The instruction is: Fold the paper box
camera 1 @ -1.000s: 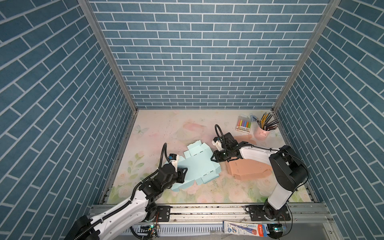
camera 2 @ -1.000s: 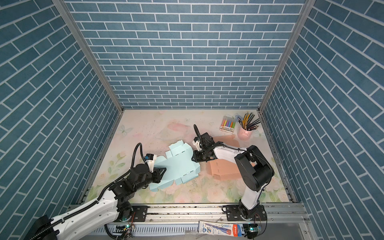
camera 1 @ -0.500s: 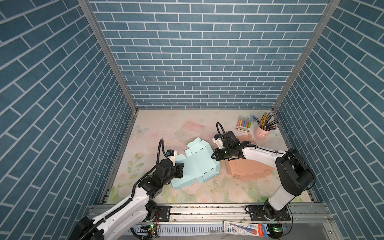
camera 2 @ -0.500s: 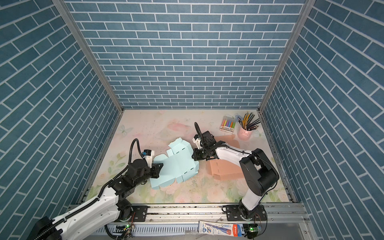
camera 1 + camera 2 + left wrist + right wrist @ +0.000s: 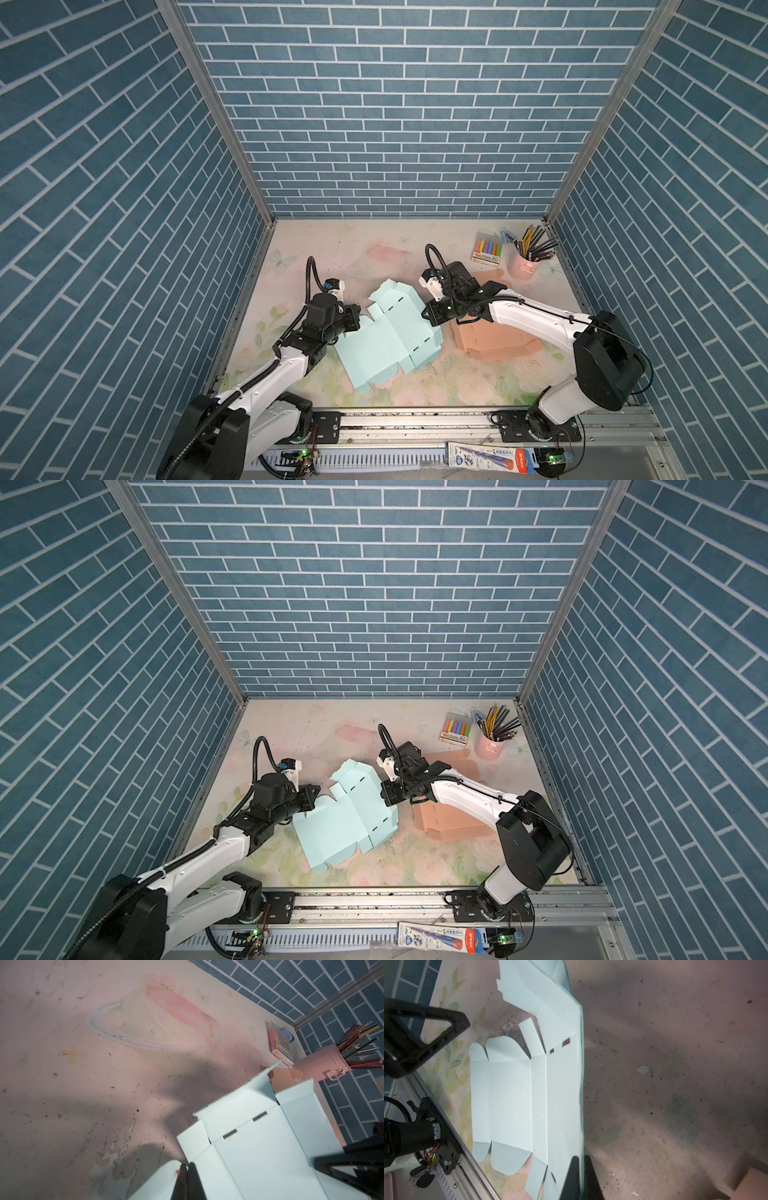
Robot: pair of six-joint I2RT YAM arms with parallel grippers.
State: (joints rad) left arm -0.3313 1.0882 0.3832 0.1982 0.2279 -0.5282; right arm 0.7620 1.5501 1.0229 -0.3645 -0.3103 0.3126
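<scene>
The paper box (image 5: pixel 386 336) (image 5: pixel 345 818) is a flat, light blue cut-out with creases, slots and flaps, in the middle of the table in both top views. My left gripper (image 5: pixel 353 322) (image 5: pixel 309 798) is shut and empty above its left part. In the left wrist view the closed black fingers are empty, with the sheet beyond them. My right gripper (image 5: pixel 430 318) (image 5: pixel 388 798) is shut on the right edge. The right wrist view shows that gripper (image 5: pixel 581 1158) clamped on the raised rim of the sheet (image 5: pixel 512 1095).
A salmon folded box (image 5: pixel 494 340) lies just right of the blue sheet, under my right arm. A pink cup of pencils (image 5: pixel 525 266) and a pack of coloured chalks (image 5: pixel 487 251) stand at the back right. Brick walls enclose three sides; a metal rail (image 5: pixel 415 419) runs along the front.
Both grippers have closed, only the right one onto the sheet's edge. The left gripper has moved toward the back of the table, and the right edge now stands slightly raised.
</scene>
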